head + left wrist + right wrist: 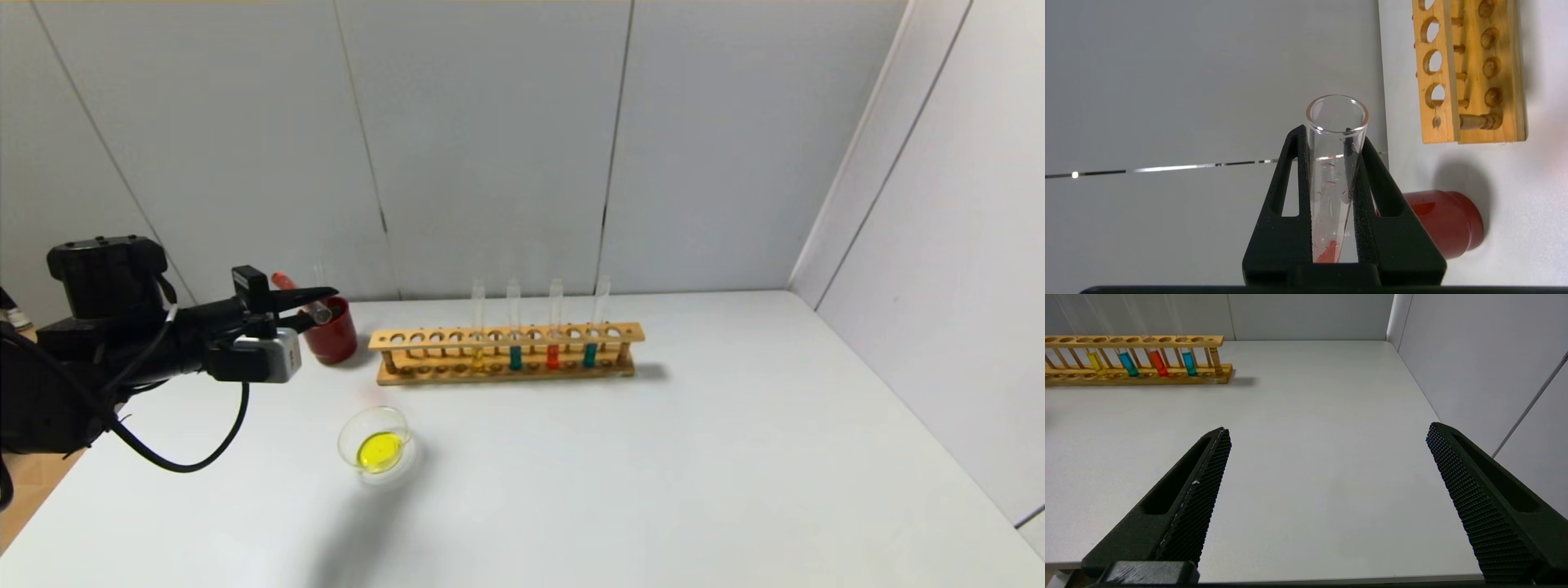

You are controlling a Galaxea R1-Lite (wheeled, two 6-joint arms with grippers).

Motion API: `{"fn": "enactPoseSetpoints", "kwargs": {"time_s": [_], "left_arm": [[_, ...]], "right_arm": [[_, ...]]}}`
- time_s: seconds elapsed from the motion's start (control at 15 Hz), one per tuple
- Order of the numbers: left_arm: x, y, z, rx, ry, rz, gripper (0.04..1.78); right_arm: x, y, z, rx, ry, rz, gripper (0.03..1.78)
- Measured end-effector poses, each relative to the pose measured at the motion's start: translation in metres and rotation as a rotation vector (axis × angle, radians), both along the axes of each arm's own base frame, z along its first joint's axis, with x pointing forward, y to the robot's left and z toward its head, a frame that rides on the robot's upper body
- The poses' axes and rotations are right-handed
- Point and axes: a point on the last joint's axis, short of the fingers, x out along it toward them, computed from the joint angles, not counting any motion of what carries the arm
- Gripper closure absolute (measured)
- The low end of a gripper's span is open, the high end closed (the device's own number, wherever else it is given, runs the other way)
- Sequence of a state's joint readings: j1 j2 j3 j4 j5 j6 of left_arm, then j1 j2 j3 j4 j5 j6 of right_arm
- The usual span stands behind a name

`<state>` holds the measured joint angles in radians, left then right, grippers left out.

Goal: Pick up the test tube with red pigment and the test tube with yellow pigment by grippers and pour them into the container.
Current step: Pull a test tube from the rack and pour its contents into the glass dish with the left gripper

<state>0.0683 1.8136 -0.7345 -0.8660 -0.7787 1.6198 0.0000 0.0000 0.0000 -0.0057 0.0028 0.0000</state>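
Note:
My left gripper (321,300) (1327,134) is shut on the test tube with red pigment (300,296) (1336,163). It holds the tube tilted close to level, above the table at the back left, with the open mouth well clear of a dark red cup (333,336). A little red shows at the tube's rounded bottom. The container (375,445), a shallow glass dish, stands in front of the cup with yellow liquid in it. A test tube with yellow pigment (478,359) (1097,363) stands in the wooden rack (506,371). My right gripper (1329,430) is open over bare table, holding nothing.
The rack (1167,341) (1470,73) also holds two teal tubes (515,358) and an orange-red one (553,356). The red cup (1447,222) stands just left of the rack. Grey walls close the table's back and right sides. White tabletop (653,474) stretches to the right.

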Motion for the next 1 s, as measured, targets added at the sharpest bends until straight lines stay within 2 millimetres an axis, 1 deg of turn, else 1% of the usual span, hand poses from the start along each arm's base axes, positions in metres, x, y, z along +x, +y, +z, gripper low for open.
{"fn": "enactPoseSetpoints", "kwargs": {"time_s": [0.27, 0.53, 1.0], "left_arm": [[0.000, -0.003, 0.000, 0.025, -0.021, -0.006, 1.49], [-0.003, -0.008, -0.005, 0.049, -0.023, -0.025, 1.49], [0.000, -0.008, -0.013, 0.096, -0.042, -0.035, 1.49]], "right_arm": [[0.000, 0.000, 0.000, 0.000, 0.000, 0.000, 0.06], [0.000, 0.000, 0.000, 0.000, 0.000, 0.000, 0.06], [0.000, 0.000, 0.000, 0.000, 0.000, 0.000, 0.06]]}}
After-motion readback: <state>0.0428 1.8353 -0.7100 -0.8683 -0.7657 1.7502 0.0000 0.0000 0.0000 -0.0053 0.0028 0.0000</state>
